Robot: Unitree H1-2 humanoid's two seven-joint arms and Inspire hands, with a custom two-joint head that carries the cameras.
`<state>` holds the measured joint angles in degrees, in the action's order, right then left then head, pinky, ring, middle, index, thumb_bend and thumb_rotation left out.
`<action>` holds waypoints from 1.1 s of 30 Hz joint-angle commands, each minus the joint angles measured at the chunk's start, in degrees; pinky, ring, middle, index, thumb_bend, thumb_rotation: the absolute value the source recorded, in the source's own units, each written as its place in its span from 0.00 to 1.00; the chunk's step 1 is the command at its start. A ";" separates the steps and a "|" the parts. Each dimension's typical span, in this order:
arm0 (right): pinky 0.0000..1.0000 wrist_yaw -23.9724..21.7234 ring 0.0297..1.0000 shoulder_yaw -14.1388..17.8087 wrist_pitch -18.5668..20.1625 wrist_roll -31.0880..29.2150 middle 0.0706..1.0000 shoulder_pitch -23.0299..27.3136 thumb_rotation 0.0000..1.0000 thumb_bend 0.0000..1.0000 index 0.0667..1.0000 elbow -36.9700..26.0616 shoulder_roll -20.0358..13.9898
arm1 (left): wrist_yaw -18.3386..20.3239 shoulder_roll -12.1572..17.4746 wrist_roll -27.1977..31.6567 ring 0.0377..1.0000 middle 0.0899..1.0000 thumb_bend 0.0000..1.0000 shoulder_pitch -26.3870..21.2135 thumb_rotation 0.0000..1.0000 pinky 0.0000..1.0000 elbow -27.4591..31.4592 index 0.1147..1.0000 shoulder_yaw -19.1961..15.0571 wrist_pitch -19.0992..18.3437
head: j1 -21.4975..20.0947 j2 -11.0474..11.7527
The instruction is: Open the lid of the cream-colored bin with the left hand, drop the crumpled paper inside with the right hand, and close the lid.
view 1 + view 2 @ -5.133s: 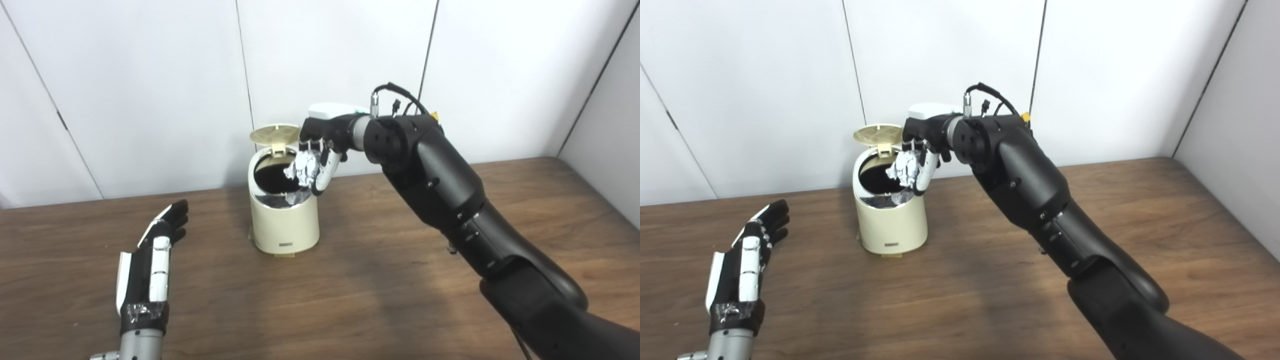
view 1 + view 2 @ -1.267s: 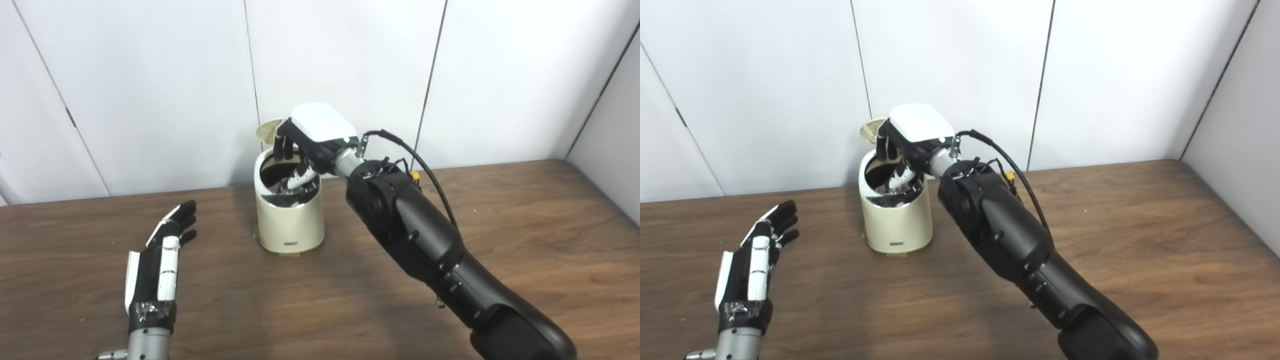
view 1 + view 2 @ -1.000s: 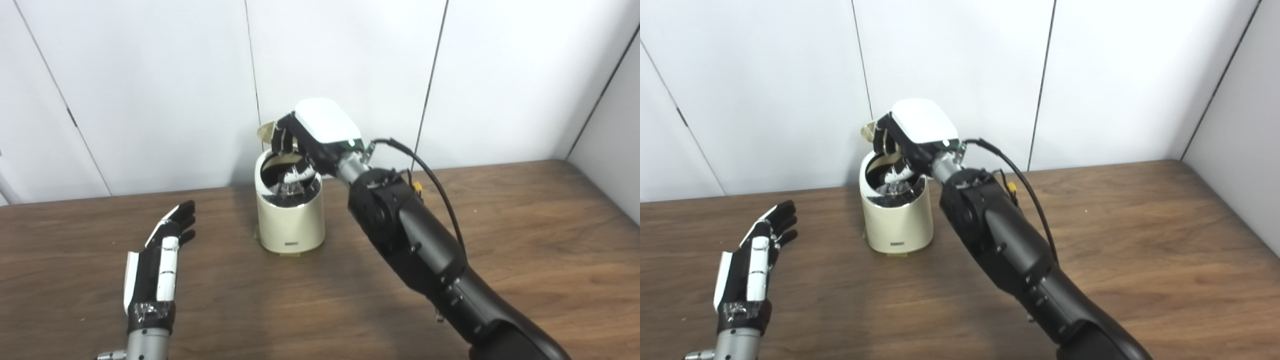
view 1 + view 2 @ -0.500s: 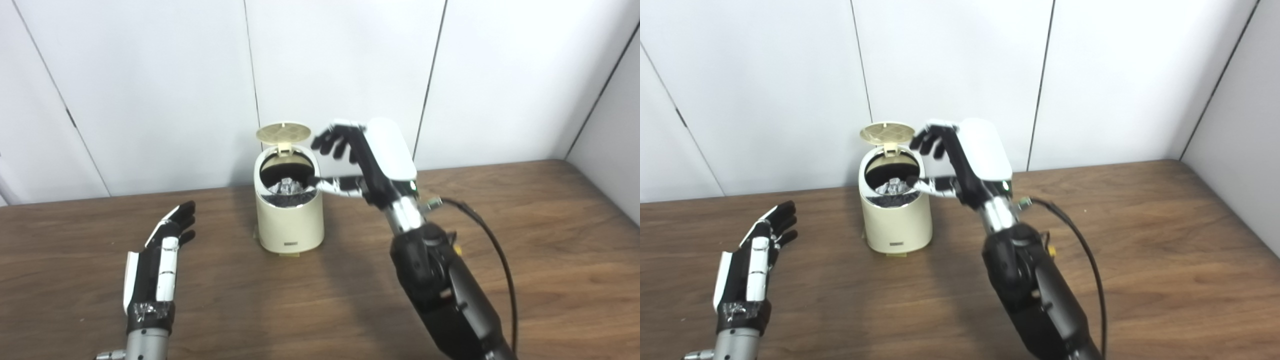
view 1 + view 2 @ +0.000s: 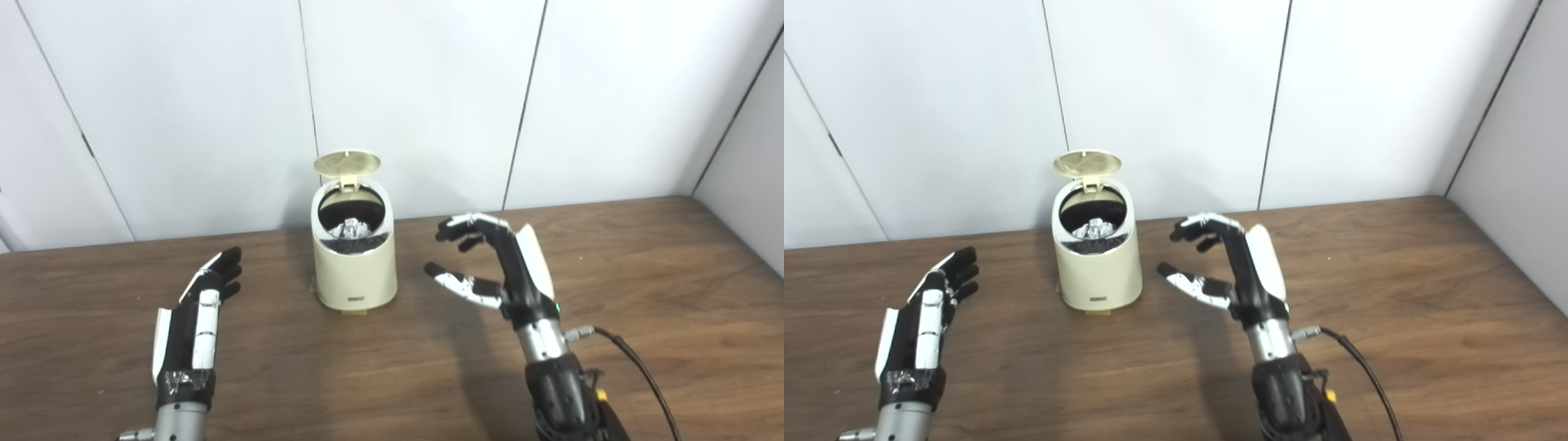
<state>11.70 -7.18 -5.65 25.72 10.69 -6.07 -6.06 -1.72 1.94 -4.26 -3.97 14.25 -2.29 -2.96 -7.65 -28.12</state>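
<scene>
White wall panels back a wooden table where a cream bin, lid raised, holds crumpled paper between the empty, spread-fingered left robot hand and right robot hand.

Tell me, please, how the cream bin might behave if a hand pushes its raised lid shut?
The bin looks small, plastic and probably light, so it may slide or tip. Its lid stands hinged at the back, so a downward press seems safer than a sideways one.
</scene>
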 commanded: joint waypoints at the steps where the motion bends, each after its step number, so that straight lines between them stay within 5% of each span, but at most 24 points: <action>1: 0.61 -0.85 0.71 0.45 -3.31 -2.37 0.72 0.47 0.86 0.28 0.74 -1.14 -0.22 | -0.34 -0.30 0.51 0.85 0.84 0.27 -1.32 0.88 0.83 1.18 0.82 -0.10 1.74 | 0.00 -0.15; 10: 0.67 -2.42 0.75 1.87 -13.26 -9.94 0.77 -3.21 0.88 0.23 0.79 3.92 -0.34 | 0.04 -0.13 0.83 0.85 0.83 0.20 -0.19 0.82 0.82 1.99 0.81 -0.01 2.17 | 1.22 -0.71; 22: 0.65 -3.58 0.76 3.10 -16.54 -13.01 0.78 -3.97 0.81 0.24 0.79 6.09 0.80 | -0.16 -0.13 0.35 0.84 0.83 0.23 0.49 0.78 0.79 0.73 0.80 0.26 4.51 | 2.99 -0.64; 28: 0.62 -3.22 0.74 2.99 -17.69 -11.80 0.77 -4.30 0.78 0.24 0.76 7.49 1.26 | 0.10 3.44 -7.91 0.84 0.83 0.38 -3.91 0.90 0.78 3.19 0.82 1.50 4.08 | 3.69 -0.53; 33: 0.64 -2.90 0.74 2.92 -16.42 -9.64 0.75 -4.59 0.85 0.24 0.76 8.08 1.54 | 0.68 6.66 -12.81 0.85 0.84 0.58 -11.08 0.86 0.77 4.68 0.82 1.80 1.86 | 4.17 -0.43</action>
<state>8.22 -4.34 -20.75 15.08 5.61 1.24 -5.13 -1.30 8.41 -16.08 -11.00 16.68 -0.68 -1.35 -3.43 -28.48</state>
